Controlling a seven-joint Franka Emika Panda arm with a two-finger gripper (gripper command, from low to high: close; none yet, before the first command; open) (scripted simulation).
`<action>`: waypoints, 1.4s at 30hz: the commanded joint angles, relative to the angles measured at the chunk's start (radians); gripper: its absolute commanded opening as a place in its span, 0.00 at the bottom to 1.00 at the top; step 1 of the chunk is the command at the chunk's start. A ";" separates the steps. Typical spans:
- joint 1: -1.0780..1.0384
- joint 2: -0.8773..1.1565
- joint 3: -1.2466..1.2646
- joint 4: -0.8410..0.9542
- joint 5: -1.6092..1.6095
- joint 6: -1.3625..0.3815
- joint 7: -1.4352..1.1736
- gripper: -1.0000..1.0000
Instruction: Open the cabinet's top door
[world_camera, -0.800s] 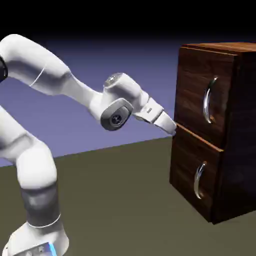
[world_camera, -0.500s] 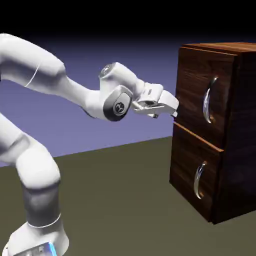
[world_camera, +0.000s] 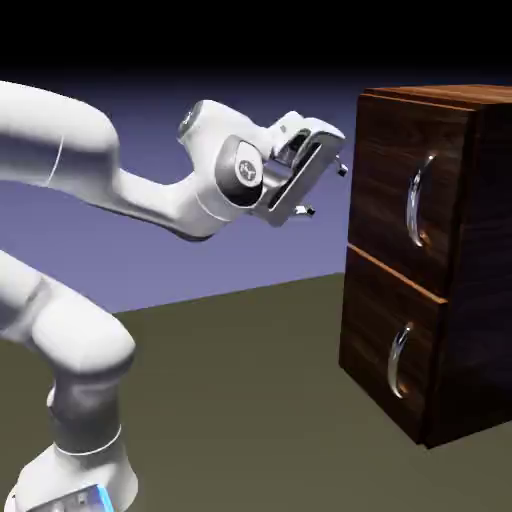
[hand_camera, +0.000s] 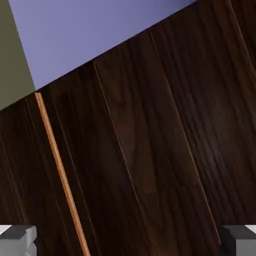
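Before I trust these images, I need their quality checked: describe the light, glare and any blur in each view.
Exterior view: bright glare whitens the arm, highlights streak the metal handles, the cabinet's side sinks into near-black shadow, edges look crisp; hand view: dim wood, a faint sheen toward the right, no obvious blur.

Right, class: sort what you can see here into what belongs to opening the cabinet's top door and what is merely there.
Part of the job:
- cabinet
- top door
- its curved handle
- open end effector

Merely there:
- lower panel
- lower handle
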 joint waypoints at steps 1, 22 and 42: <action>0.017 -0.009 -0.018 0.006 -0.044 -0.004 -0.021 0.50; 0.377 -0.192 -0.403 0.141 -0.957 -0.092 -0.455 0.50; 0.795 -0.300 -0.770 0.359 -1.674 -0.177 -0.783 0.50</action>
